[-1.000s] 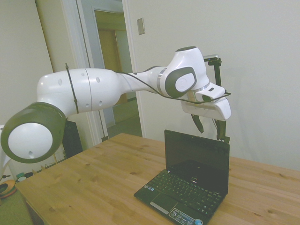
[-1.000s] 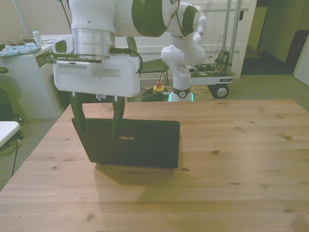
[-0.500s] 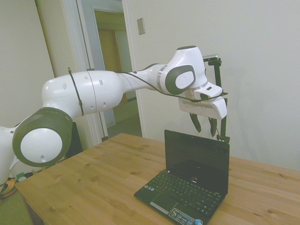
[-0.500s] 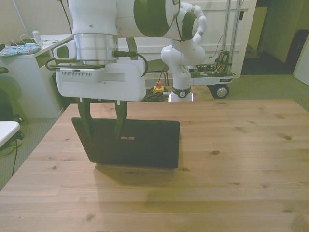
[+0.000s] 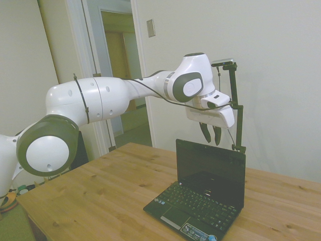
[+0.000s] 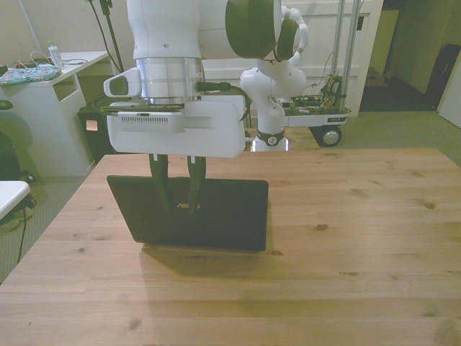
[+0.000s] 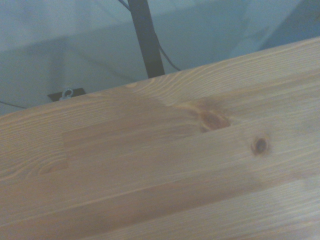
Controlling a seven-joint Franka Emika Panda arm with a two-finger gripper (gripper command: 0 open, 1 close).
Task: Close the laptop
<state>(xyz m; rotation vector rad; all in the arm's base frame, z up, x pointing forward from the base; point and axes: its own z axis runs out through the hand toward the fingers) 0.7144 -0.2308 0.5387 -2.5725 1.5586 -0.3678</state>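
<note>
While the laptop (image 5: 208, 188) stands open on the table (image 6: 346, 238), the gripper (image 5: 211, 135) hangs above its lid, fingers slightly apart, holding nothing.

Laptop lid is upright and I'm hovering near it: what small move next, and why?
Probably lower the gripper a little behind the lid's top edge, then push it toward the keyboard. The laptop stands fully open, and the side view shows the fingertips just above that edge, not touching it, with a narrow gap between the fingers.

surface: wooden table (image 6: 360, 238) | on it: open black laptop (image 5: 205, 193) | wrist view: blurred planks, a dark pole and the wall beyond
</note>
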